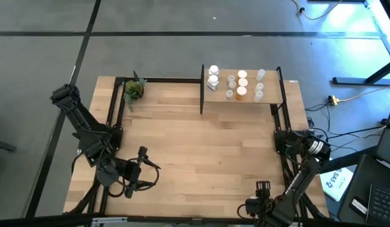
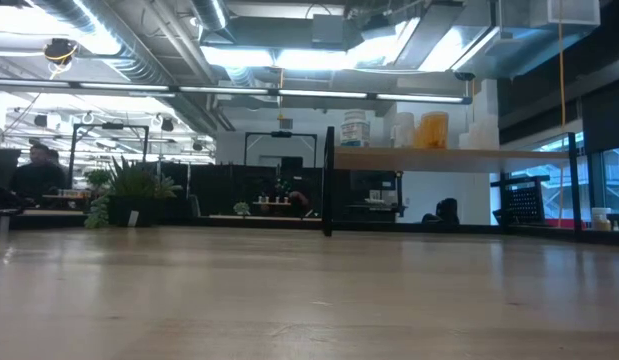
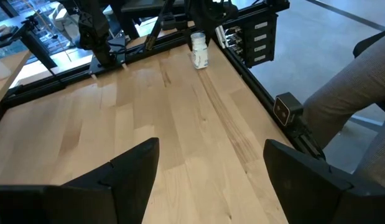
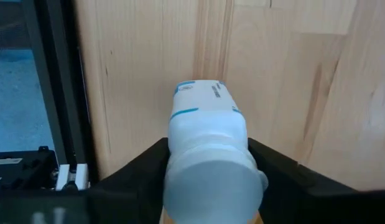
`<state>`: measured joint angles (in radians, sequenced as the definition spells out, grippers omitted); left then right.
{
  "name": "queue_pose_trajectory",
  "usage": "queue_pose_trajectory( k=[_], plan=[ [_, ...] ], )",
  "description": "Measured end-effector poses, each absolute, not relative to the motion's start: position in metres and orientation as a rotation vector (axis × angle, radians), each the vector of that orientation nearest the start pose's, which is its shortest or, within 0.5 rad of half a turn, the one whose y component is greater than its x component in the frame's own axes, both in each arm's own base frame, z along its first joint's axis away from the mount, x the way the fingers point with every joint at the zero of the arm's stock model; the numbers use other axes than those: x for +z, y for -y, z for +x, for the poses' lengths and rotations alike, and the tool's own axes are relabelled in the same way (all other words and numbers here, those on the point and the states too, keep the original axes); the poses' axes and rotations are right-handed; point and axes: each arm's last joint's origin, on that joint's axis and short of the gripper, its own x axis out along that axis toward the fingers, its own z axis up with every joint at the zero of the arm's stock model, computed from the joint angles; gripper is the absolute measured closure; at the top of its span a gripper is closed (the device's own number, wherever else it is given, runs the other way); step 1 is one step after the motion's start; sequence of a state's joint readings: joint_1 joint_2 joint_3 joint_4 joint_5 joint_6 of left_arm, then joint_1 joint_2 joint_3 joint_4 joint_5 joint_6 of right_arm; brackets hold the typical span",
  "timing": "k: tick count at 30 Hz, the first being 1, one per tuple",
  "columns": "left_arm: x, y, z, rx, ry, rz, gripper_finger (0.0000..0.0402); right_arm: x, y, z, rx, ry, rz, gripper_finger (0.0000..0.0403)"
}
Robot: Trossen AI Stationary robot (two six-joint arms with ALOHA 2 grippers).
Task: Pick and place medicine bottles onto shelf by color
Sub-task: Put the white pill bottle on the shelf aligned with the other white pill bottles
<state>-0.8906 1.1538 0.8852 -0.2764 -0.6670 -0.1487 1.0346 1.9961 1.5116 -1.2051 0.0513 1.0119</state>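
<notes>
A white medicine bottle [image 4: 208, 143] with a blue-banded label stands on the tabletop near its near right corner; the left wrist view also shows this bottle [image 3: 199, 53]. My right gripper [image 1: 263, 188] points down over it, a finger on each side. My left gripper [image 3: 211, 180] hangs open above the near left of the table, holding nothing. On the shelf [image 1: 270, 98] at the far right stand white bottles [image 1: 213, 75], orange bottles [image 1: 241, 85] and clear bottles [image 1: 259, 85], each on its base. My right gripper has the white bottle between its two fingers, which meet its upper body [image 4: 178, 140] just under the cap, on opposite sides. The fingers come from above, pointing down. The bottle stands upright with its base on the table.
A small green potted plant [image 1: 133, 90] sits at the far left corner. Black frame rails [image 1: 283, 157] run along the table's edges beside the right arm. A person's grey-clad limb [image 3: 357, 81] shows just off the table's near edge. Bare wood [image 1: 201, 151] fills the middle.
</notes>
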Motion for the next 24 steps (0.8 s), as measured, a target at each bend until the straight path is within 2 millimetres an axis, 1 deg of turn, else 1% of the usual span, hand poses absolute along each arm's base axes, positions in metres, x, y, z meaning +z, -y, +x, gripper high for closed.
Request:
queue_pose_trajectory(
  k=[4,10,14,18,24],
  plan=[
    [0.291,0.177,0.167,-0.188,-0.402,0.237,0.0118,0.187,-0.309,0.19,-0.086,-1.586,-0.11,0.0227],
    [0.291,0.177,0.166,-0.188,-0.402,0.237,0.0118,0.187,-0.301,0.203,-0.089,-1.586,-0.093,0.0223],
    [0.291,0.177,0.166,-0.188,-0.402,0.237,0.0118,0.187,-0.292,0.217,-0.051,-1.612,-0.109,0.0218],
    [0.291,0.177,0.166,-0.188,-0.402,0.237,0.0118,0.19,-0.278,0.236,-0.002,-1.619,-0.14,0.0226],
    [0.291,0.177,0.167,-0.188,-0.402,0.237,0.0118,0.207,-0.251,0.28,0.096,-1.572,-0.151,0.0223]
  ],
)
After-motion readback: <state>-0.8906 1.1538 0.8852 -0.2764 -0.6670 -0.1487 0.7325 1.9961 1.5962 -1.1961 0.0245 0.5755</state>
